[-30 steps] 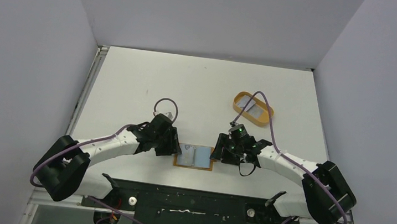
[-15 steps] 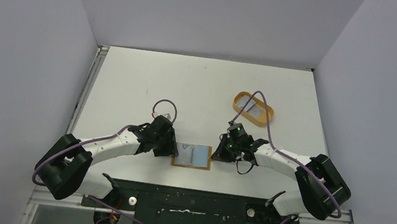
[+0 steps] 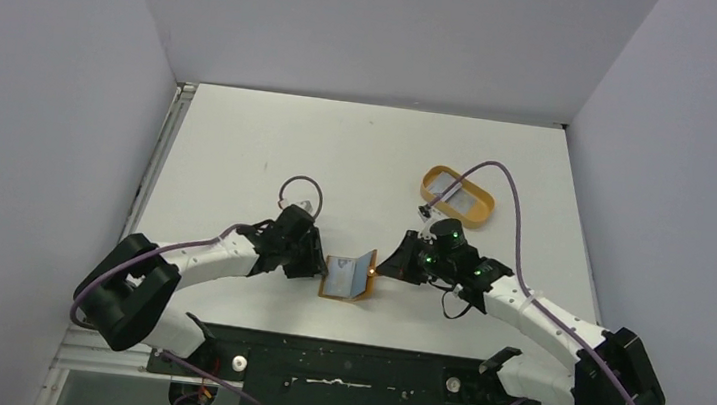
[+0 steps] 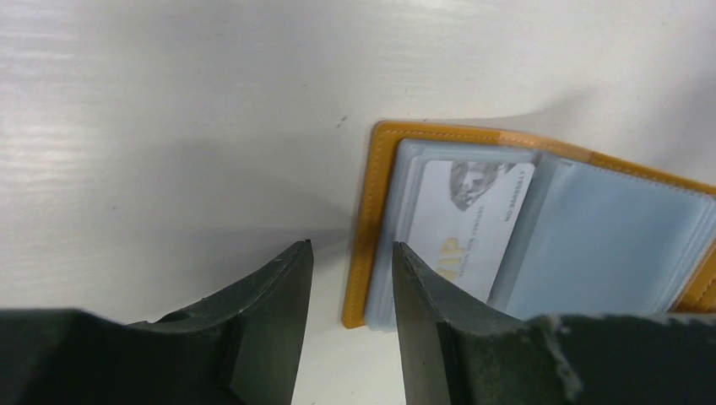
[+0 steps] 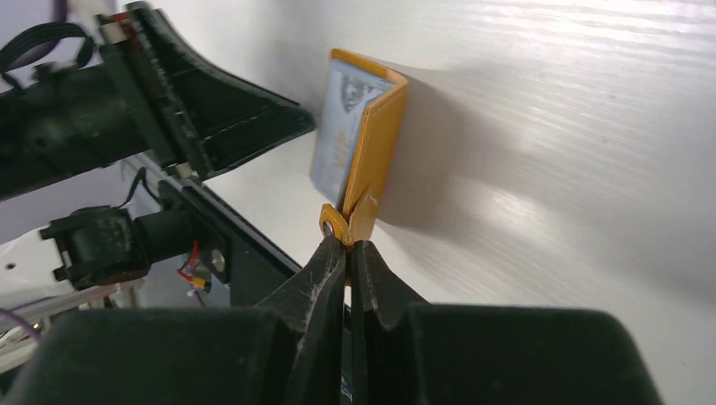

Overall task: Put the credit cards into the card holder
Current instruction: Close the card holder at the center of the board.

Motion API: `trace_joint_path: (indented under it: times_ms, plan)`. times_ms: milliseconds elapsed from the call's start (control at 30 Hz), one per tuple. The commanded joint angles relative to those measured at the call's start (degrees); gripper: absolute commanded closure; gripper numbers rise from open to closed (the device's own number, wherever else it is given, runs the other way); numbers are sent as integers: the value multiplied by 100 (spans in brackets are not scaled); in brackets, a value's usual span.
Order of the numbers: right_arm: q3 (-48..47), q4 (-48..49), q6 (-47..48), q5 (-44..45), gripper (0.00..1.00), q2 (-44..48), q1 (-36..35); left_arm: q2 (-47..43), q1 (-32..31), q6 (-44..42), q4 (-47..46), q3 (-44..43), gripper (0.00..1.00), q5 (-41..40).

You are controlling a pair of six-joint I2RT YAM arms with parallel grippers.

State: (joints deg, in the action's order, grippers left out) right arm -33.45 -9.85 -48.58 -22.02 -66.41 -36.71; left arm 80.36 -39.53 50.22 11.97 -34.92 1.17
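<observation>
The card holder (image 3: pixel 348 276) is lying near the front middle of the table, between my two grippers. Its left half is resting flat and its right half is standing up, folded partway over. One credit card (image 4: pixel 460 221), white with gold lettering, is sitting tucked into the flat half.

My right gripper (image 5: pixel 348 245) is pinching the snap tab (image 5: pixel 336 226) at the raised half's edge, jaws pressed tight on it, and is holding that half up off the surface. My left gripper (image 4: pixel 350 246) is sitting at the holder's left edge with its fingers (image 4: pixel 270 321) spread. The orange border (image 4: pixel 365 253) is showing in the gap between them, and I cannot tell whether they are touching it.

Farther back on the right, an orange oval tray (image 3: pixel 427 183) is sitting on the white table (image 3: pixel 269 153), well apart from the holder, with a pale card (image 3: pixel 456 197) lying inside.
</observation>
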Motion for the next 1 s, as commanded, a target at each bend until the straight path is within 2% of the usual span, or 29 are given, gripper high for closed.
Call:
trace_joint_path:
  times_ms: [0, 133, 333, 967]
  plan:
    - [311, 1504, -362, -674, 100, 144, 87, 547, -5, -34, -129, -3, 62, 131]
    - [552, 2627, -947, -906, 100, -88, 95, 784, -45, 13, -278, -94, 62, 252]
    - [438, 3466, -1290, -1089, 100, -697, 46, 815, -65, 61, -284, -71, 63, 258]
    - [-359, 3455, -1144, -870, 100, -1927, -523, -1677, 239, 280, 848, 690, 60, -524]
